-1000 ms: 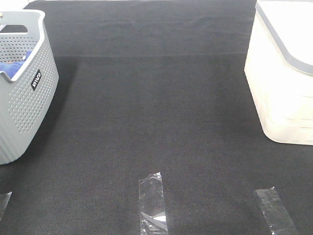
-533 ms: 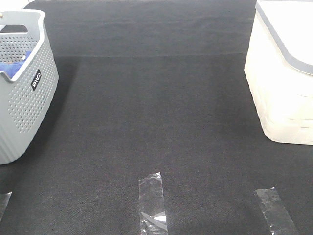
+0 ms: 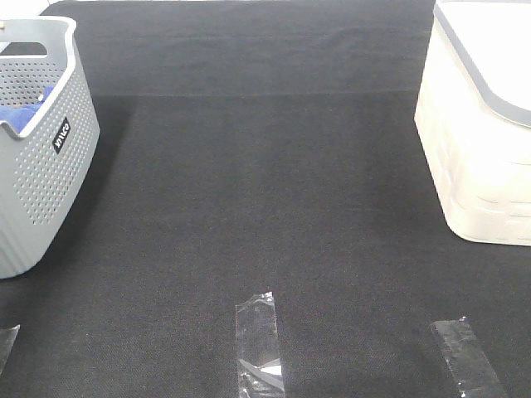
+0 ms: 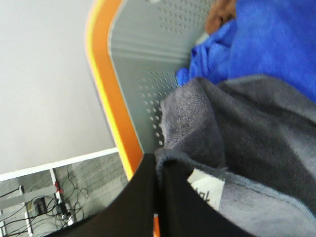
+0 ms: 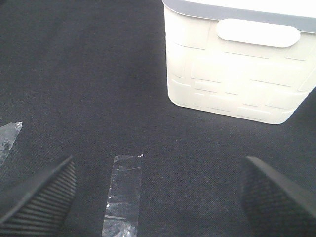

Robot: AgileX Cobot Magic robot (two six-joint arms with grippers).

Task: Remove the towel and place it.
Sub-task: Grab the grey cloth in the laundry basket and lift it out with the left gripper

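Note:
In the left wrist view the grey-lavender towel (image 4: 256, 138) is held up in my left gripper by the perforated grey basket (image 4: 143, 54), near a bright blue cloth (image 4: 276, 44). Its hemmed edge and a white label sit right at my left gripper (image 4: 158, 207), whose black fingers are closed together on that edge. In the exterior high view the basket (image 3: 41, 182) stands at the far left; only the blue cloth (image 3: 21, 112) shows inside and the towel is out of view. Neither gripper shows there. My right gripper (image 5: 158, 202) is open and empty above the black mat.
A white lidded bin (image 3: 481, 157) stands at the far right, also in the right wrist view (image 5: 232, 69). Clear tape strips (image 3: 259, 344) (image 3: 466, 356) lie on the black mat near the front edge. An orange band (image 4: 106, 89) runs beside the basket wall.

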